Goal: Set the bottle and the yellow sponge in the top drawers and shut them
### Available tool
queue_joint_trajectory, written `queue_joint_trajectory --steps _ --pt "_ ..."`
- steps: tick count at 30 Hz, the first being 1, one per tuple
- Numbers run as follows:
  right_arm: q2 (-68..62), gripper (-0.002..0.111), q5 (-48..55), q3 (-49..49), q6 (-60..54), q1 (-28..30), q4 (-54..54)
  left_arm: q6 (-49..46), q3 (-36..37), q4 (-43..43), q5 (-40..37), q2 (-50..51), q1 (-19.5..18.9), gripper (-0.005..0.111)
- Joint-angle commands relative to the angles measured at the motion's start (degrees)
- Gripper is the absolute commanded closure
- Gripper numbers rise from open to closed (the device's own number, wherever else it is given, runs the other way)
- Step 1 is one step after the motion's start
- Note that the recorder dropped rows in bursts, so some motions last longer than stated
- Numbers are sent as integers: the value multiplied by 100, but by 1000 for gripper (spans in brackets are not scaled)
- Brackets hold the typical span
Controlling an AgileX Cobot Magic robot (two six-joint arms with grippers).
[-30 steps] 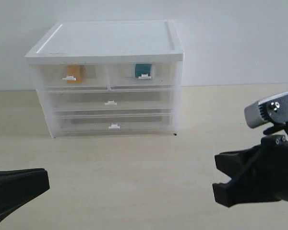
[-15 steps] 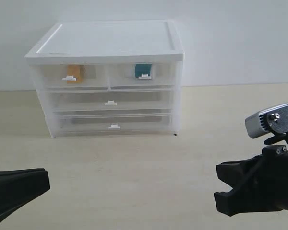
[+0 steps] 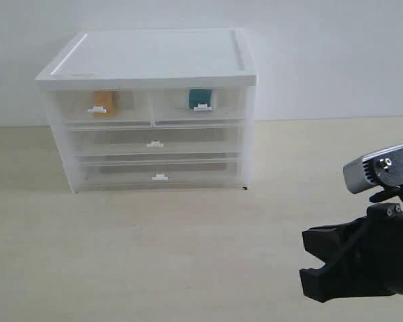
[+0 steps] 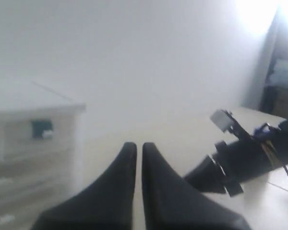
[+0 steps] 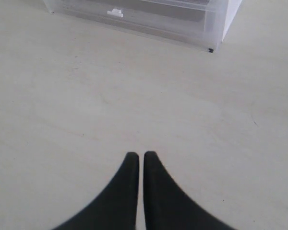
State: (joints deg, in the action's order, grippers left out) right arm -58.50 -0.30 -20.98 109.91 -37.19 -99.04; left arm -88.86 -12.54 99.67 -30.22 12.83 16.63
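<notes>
The two top drawers, left (image 3: pixel 74 107) and right (image 3: pixel 225 105), stand pushed in flush with the white cabinet (image 3: pixel 154 57). Through the left drawer's translucent front shows the yellow sponge (image 3: pixel 105 102); through the right one shows the teal label of the bottle (image 3: pixel 200 98), also seen in the left wrist view (image 4: pixel 41 128). My right gripper (image 3: pixel 305 260) hovers low at the front right, far from the cabinet, shut and empty (image 5: pixel 139 155). My left gripper (image 4: pixel 135 145) is shut and empty too, out of the exterior view.
Two full-width drawers (image 3: pixel 154 142) sit shut below the top pair; the lowest one (image 5: pixel 134 14) shows in the right wrist view. The pale tabletop (image 3: pixel 188 235) stretches in front of the cabinet. The right arm (image 4: pixel 240 158) appears in the left wrist view.
The left gripper has withdrawn from the lower left corner of the exterior view. The right gripper dropped slightly, then held still. Drawers unchanged.
</notes>
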Motion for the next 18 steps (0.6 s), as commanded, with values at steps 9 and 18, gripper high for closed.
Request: queue_joint_trajectory --steps 9,18 --pt "55 108 -25 23 -3 0 -29 -151 132 28 2533 -1283 -1 103" --pt "55 108 0 23 44 0 -29 -151 520 28 3059 -1283 -1 103"
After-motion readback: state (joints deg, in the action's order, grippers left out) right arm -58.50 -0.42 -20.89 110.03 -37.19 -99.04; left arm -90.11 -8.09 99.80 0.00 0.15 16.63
